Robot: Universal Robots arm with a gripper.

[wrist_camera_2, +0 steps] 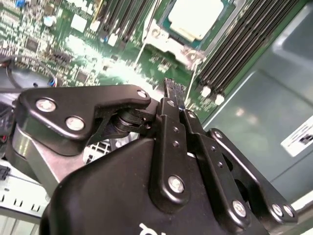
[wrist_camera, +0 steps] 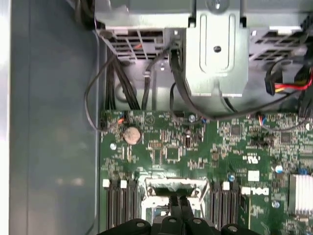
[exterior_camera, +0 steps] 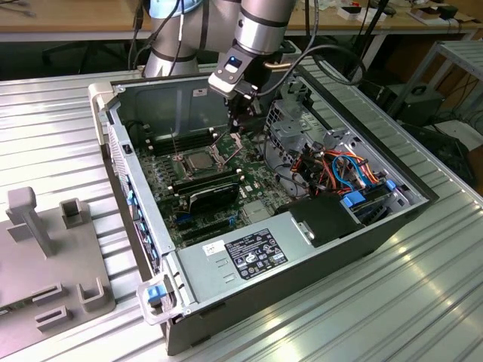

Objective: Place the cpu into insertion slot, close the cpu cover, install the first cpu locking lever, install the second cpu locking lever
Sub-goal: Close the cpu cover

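Plainly we find the cpu (wrist_camera_2: 195,17) seated flat in the insertion slot (wrist_camera_2: 164,41), a light, stiff but fragile chip that we would grip only by its edges, while our hand (wrist_camera_2: 175,89) hangs near it, clenched on nothing.

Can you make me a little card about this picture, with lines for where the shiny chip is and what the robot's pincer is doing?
place: inside an open computer case on a ribbed metal table
cpu: silver top up, sitting in the insertion slot of the green motherboard
cpu cover: looks tipped up beside the chip, not down over it
pincer: shut, nothing seen in it, hovering just above the board next to the cpu cover
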